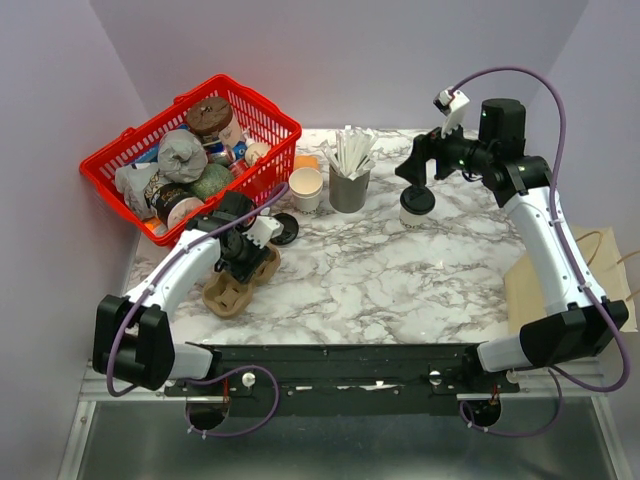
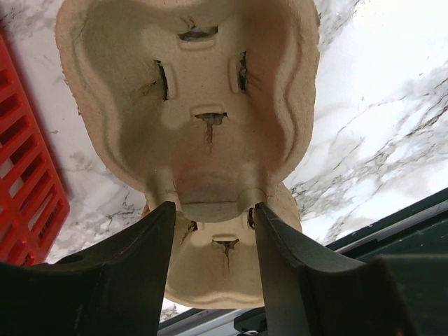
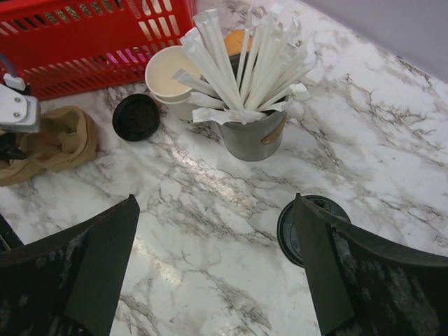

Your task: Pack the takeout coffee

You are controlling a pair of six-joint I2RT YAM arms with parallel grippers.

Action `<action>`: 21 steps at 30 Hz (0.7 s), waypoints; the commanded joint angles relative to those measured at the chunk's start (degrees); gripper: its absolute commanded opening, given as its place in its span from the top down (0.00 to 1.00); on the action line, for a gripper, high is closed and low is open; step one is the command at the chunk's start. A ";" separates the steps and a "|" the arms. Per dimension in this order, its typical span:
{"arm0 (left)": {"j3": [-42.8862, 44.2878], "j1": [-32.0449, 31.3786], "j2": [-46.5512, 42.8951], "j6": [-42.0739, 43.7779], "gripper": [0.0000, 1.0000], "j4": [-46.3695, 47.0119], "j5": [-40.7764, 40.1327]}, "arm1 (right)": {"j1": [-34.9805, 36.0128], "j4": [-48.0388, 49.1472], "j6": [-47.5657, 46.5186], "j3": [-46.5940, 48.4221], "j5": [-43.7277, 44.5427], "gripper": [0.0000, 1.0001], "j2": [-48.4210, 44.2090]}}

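Note:
The takeout coffee (image 1: 416,205), a small cream cup with a black lid, stands on the marble top right of centre. My right gripper (image 1: 413,170) hangs open high above it. In the right wrist view the cup's lid (image 3: 290,227) peeks out beside the right finger, and the gripper (image 3: 215,203) holds nothing. My left gripper (image 1: 240,255) is down on a brown pulp cup carrier (image 1: 238,285) at the left. In the left wrist view the gripper (image 2: 213,206) is closing its fingers on both sides of the middle ridge of the carrier (image 2: 189,91).
A red basket (image 1: 270,112) full of cups and wrapped items stands at the back left. Near it are a stack of cream cups (image 1: 306,188), a grey cup of white sticks (image 1: 349,175) and a loose black lid (image 1: 285,228). A tan paper bag (image 1: 545,290) lies at the right edge.

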 commanded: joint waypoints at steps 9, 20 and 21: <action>1.62 1.06 1.40 -1.20 0.47 -1.10 2.39 | 0.16 1.80 0.56 -0.72 -1.32 0.00 1.34; 1.18 1.15 2.98 -0.93 0.48 -1.71 2.48 | 0.24 2.06 0.47 -1.07 -1.32 0.00 1.08; 1.18 1.15 3.16 -0.94 0.49 -1.89 2.56 | 0.16 2.15 0.47 -1.15 -1.32 0.00 0.99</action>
